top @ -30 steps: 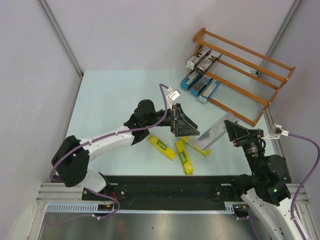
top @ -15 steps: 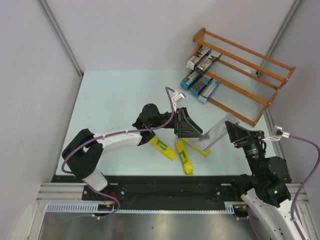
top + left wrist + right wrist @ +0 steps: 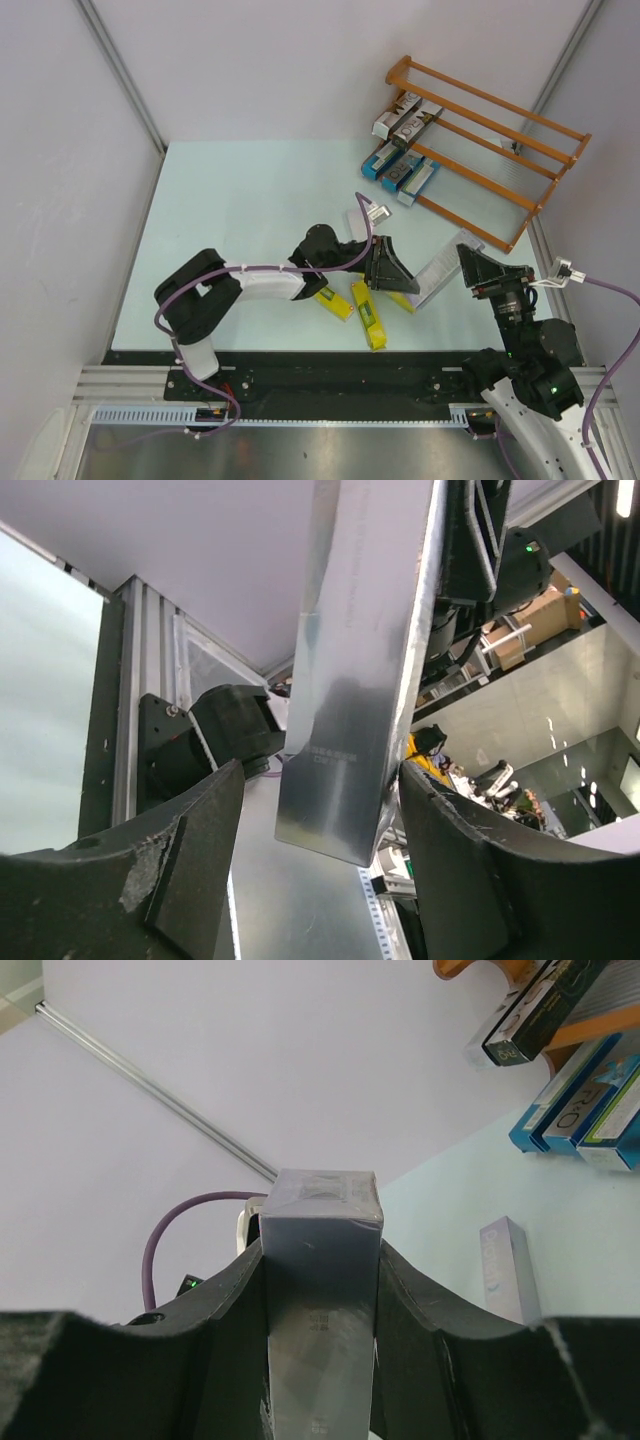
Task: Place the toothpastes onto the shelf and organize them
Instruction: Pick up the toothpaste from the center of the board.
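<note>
Right wrist: silver carton point(image 3: 320, 1300), glossy (small dark print).

Bright, even light, faint soft shadows, sheen on the silver carton point(image 3: 350, 680), wrist-view foregrounds slightly blurry.

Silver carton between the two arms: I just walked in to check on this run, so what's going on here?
The right gripper grips a long silver-grey rectangular carton above the table. The left gripper has its jaws on either side of the carton's other end, not yet clamped, which looks like a handover. Yellow cartons lie on the table, and the orange-brown wooden shelf already holds a few silver and blue cartons.
</note>
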You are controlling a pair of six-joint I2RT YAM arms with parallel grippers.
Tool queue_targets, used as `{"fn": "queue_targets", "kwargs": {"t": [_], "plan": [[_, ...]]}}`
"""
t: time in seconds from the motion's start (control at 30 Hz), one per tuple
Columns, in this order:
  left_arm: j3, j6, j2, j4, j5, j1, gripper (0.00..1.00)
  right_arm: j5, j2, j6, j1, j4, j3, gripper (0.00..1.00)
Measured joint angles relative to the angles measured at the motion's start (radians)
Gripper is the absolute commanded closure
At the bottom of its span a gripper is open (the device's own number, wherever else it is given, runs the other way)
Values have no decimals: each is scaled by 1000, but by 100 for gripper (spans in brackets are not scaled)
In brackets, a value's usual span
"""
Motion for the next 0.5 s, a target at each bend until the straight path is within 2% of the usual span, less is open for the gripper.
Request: {"fn": "queue_targets", "kwargs": {"t": [0.27, 0.5], "plan": [[-20, -136, 50, 199, 0, -5, 35, 17, 0, 1, 0, 0, 0, 76], [-40, -233, 113, 244, 0, -13, 34, 16, 0, -14, 0, -25, -4, 78]]}}
